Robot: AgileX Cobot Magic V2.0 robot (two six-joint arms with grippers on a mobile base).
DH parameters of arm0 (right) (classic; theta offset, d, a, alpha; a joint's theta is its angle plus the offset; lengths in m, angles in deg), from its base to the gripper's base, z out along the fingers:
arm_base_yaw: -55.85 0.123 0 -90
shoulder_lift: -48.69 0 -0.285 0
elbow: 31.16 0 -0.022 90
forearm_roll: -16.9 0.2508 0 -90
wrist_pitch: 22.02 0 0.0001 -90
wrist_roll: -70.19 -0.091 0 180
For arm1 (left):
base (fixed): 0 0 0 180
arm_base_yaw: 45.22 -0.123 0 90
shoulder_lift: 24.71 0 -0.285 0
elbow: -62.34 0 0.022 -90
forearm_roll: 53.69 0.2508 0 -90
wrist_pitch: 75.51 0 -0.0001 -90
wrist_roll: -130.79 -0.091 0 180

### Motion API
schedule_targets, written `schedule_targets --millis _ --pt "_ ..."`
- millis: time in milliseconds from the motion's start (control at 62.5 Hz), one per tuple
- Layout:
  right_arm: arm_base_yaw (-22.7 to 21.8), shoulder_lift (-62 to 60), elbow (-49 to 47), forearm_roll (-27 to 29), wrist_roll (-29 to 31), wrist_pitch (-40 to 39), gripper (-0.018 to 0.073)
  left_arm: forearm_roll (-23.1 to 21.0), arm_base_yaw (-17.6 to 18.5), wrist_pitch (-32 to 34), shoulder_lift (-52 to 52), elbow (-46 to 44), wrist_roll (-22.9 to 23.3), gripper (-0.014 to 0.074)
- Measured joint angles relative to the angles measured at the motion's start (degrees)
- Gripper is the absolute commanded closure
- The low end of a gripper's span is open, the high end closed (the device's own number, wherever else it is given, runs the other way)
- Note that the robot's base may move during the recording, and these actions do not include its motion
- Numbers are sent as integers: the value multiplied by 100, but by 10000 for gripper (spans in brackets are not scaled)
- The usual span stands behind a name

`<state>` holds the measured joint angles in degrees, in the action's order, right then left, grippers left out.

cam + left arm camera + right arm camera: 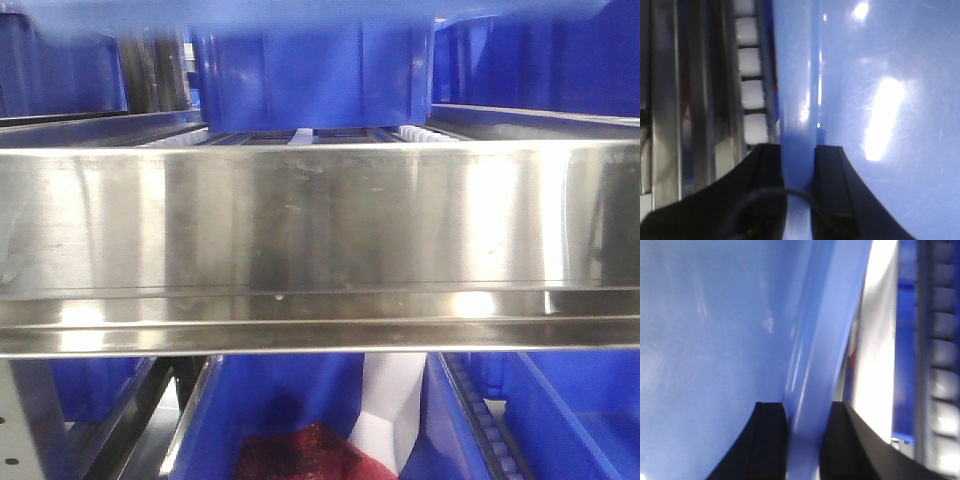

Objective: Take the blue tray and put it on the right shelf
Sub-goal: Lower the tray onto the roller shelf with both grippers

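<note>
My left gripper [799, 165] is pinched on the rim of the blue tray [890, 100], its wall sandwiched between both fingers and the tray floor spreading off to its right. White rollers [751, 95] run just left of it. My right gripper [809, 412] clamps the opposite rim, with the floor to its left. Out front, the steel shelf [320, 220] lip fills my view, with dark bins [310, 70] behind it.

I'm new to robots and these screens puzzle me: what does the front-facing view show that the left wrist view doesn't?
Only the front-facing view shows the tall steel front lip of the right shelf, with dark-blue bins above and below it. Only the left wrist view shows the left hand shut on the rim of the blue tray. Both show the shelf's white rollers.
</note>
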<state>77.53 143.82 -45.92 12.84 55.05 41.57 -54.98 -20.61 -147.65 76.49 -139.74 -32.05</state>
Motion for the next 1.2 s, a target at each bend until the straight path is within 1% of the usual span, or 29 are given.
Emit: schedule_targets --millis 112,352,432,464,528,544,592,624,656,688,768,832,1072,1104,1152,1184,1200 --pt "-10 478 -23 0 0 -81 504 10 -105 0 331 0 -10 645" --pt "-21 1158 -23 -35 -21 -190 503 58 -135 61 866 0 -12 640" --pt "-21 1207 -23 -49 -21 -190 493 58 -135 74 962 0 -12 596" --pt "-21 1212 -23 -49 -21 -190 469 58 -139 74 991 0 -22 565" --pt "-21 1212 -23 -62 -21 -194 400 69 -139 85 1057 0 -33 493" --pt "-21 1212 -28 -62 -21 -194 378 69 -139 85 1058 0 -46 456" --pt "-21 1212 -37 -75 -21 -219 267 129 -139 85 1093 0 -74 358" --pt "-21 1212 -48 -75 -7 -233 218 129 -139 85 1108 0 -85 298" --pt "-21 1212 -49 -75 5 -233 149 129 -139 96 1122 0 -100 238" --pt "-10 1212 -49 -75 50 -233 63 96 -139 124 1132 0 -111 167" --pt "12 1212 -49 -75 129 -233 -89 53 -139 174 1132 0 -126 59" --pt "12 1212 -49 -75 155 -233 -73 28 -127 174 1132 0 -140 21" --pt "12 1181 -49 -75 157 -105 -60 19 -104 138 1120 0 -212 38" --pt "12 1132 -49 -75 157 -105 -43 19 -104 138 1098 0 -239 38" --pt "12 1046 -49 -75 157 -95 8 19 -73 138 1037 0 -249 38" --pt "12 971 -49 -75 141 -95 50 19 -50 138 981 0 -252 39" --pt "12 901 -49 -75 145 -95 87 42 -40 138 931 0 -252 41"
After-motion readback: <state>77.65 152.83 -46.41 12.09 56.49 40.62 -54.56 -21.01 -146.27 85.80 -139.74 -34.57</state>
